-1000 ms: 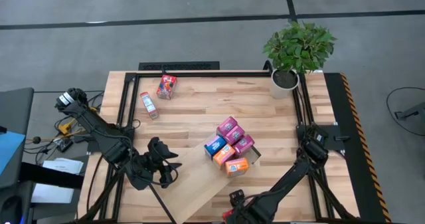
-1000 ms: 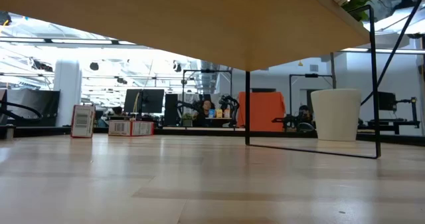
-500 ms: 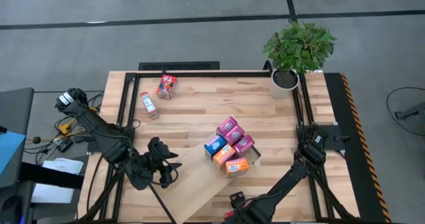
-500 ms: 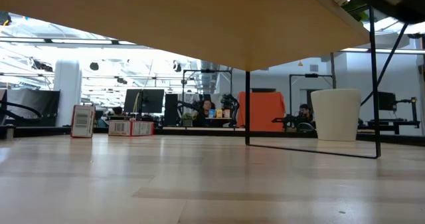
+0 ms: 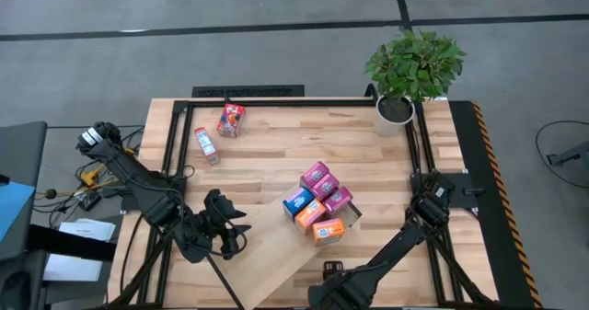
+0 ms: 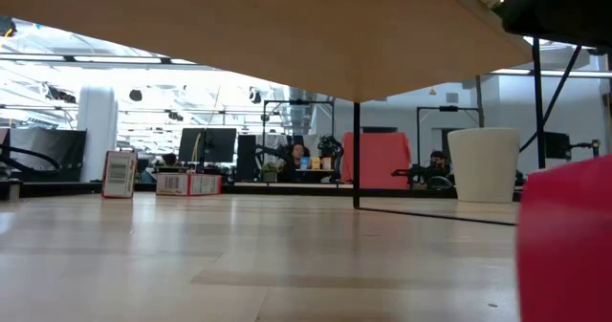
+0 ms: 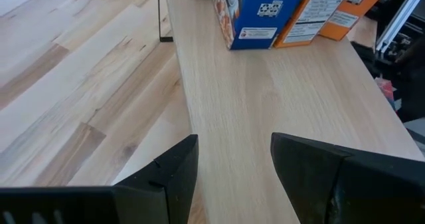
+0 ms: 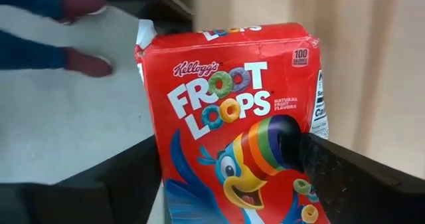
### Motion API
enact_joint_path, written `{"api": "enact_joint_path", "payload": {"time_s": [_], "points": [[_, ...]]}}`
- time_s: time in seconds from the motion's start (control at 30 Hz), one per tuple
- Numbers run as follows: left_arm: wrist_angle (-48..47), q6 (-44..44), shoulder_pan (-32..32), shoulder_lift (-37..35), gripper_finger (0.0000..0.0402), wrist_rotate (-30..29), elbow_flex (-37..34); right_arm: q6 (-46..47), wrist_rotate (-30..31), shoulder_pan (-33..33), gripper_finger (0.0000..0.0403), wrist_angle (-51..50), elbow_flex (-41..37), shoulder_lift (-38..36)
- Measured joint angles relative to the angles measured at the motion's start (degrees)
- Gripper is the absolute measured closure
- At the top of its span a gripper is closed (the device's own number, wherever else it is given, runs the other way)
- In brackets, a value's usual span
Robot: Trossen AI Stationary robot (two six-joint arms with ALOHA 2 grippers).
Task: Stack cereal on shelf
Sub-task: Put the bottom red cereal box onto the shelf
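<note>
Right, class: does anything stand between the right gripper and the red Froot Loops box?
Nothing visible does. The right gripper, at the front edge of the table, has the red Froot Loops box directly before it, nothing between them.

A red cereal box (image 8: 242,117) reads "Kellogg's FROOT LOOPS", with "NATURAL FRUIT FLAVORS" at its three o'clock and "100" at the one o'clock corner.
</note>
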Motion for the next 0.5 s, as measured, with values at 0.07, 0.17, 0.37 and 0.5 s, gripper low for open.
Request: {"api": "enact_joint_path", "payload": {"time_s": [0.07,0.17,0.37,0.5], "points": [[-0.01,-0.01,0.0,0.0,0.0223,0.0,0.01,1.2,1.33,0.0,0.006,-1.32,0.49,0.09],[-0.01,-0.01,0.02,0.0,0.0223,-0.02,0.01,2.84,3.03,0.07,0.0103,-1.63,1.16,0.21],[-0.01,0.01,0.02,0.0,0.0223,-0.07,0.0,5.94,3.8,0.55,0.0176,-1.91,2.72,0.27],[-0.01,0.01,0.02,0.0,0.0223,-0.09,0.0,8.88,5.09,1.44,0.0225,-1.64,2.81,0.27]]}}
